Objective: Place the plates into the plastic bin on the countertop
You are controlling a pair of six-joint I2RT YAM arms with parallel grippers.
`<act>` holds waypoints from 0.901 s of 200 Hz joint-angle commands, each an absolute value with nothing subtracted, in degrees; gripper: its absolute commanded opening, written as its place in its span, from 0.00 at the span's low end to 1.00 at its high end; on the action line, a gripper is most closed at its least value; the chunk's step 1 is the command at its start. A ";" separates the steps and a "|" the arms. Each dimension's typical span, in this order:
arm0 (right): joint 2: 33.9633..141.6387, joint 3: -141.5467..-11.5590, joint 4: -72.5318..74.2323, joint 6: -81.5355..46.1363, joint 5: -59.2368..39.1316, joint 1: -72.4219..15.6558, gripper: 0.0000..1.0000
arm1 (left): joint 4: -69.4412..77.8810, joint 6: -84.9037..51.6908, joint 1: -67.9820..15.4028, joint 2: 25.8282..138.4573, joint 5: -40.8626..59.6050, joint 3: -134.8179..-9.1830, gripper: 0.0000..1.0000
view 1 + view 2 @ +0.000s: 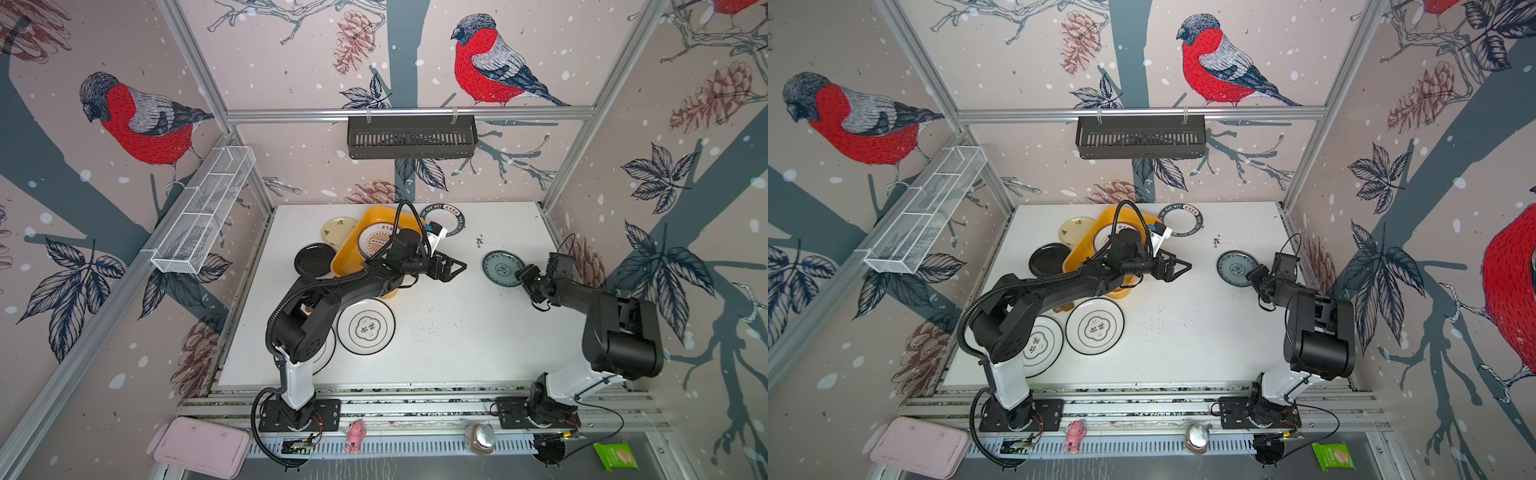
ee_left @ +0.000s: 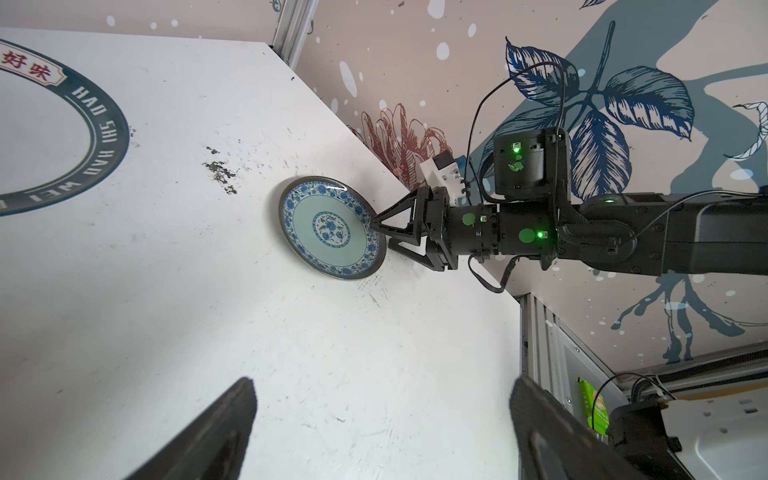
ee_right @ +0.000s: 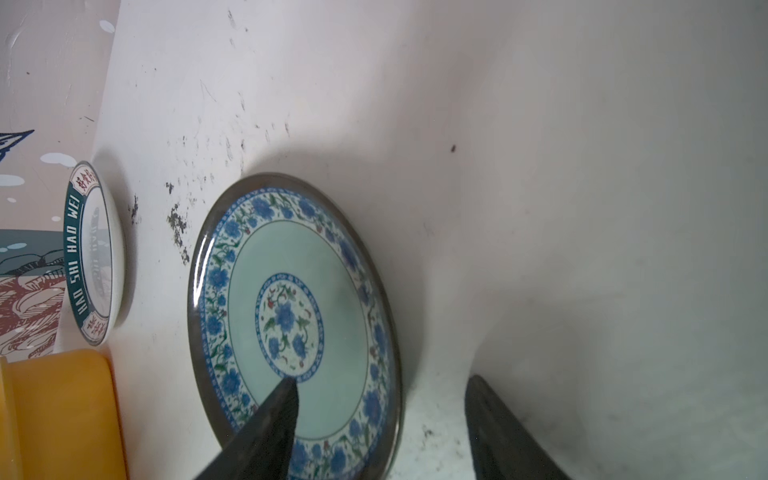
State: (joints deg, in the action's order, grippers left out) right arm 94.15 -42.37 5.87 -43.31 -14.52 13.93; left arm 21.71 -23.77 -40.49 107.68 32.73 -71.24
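Right gripper (image 3: 382, 380) fingers parted astride teal plate (image 3: 291, 291) rim in right wrist view, hidden in both top views, left gripper (image 2: 381, 384) spread, empty

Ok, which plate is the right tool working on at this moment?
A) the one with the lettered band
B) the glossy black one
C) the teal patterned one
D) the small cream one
C: the right tool straddles the rim of the teal patterned plate, one side over the plate's face and the other beyond it, over the countertop.
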 commanded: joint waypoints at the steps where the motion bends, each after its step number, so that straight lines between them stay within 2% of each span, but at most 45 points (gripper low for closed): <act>1: 96.76 -43.15 5.05 -42.98 -14.15 13.89 0.57 | 24.29 -24.41 -39.65 107.84 32.96 -71.05 0.95; 27: 98.97 -43.92 4.71 -43.58 -13.12 13.58 0.39 | 24.29 -24.44 -38.78 107.58 32.70 -70.90 0.95; 52: 99.33 -43.86 3.69 -44.33 -10.02 13.36 0.29 | 24.35 -24.65 -38.41 107.35 31.69 -70.50 0.95; 65: 99.33 -43.89 3.30 -44.38 -9.31 13.29 0.18 | 24.43 -24.87 -38.08 107.57 31.61 -70.47 0.95; 90: 99.15 -44.44 2.19 -43.87 -8.81 13.01 0.09 | 25.92 -26.35 -37.23 107.34 32.42 -69.83 0.95; 121: 96.49 -44.57 0.04 -42.66 -7.24 11.89 0.04 | 26.78 -26.76 -36.73 105.37 32.09 -68.08 0.95; 180: 83.30 -40.66 -3.23 -41.31 -6.64 7.78 0.03 | 23.99 -26.03 -34.82 98.61 31.36 -64.23 0.96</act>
State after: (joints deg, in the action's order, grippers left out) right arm 87.77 -41.91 0.86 -42.87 -7.84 9.30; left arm 23.18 -26.74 -35.68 101.19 31.42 -64.95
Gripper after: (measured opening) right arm 0.082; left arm 0.954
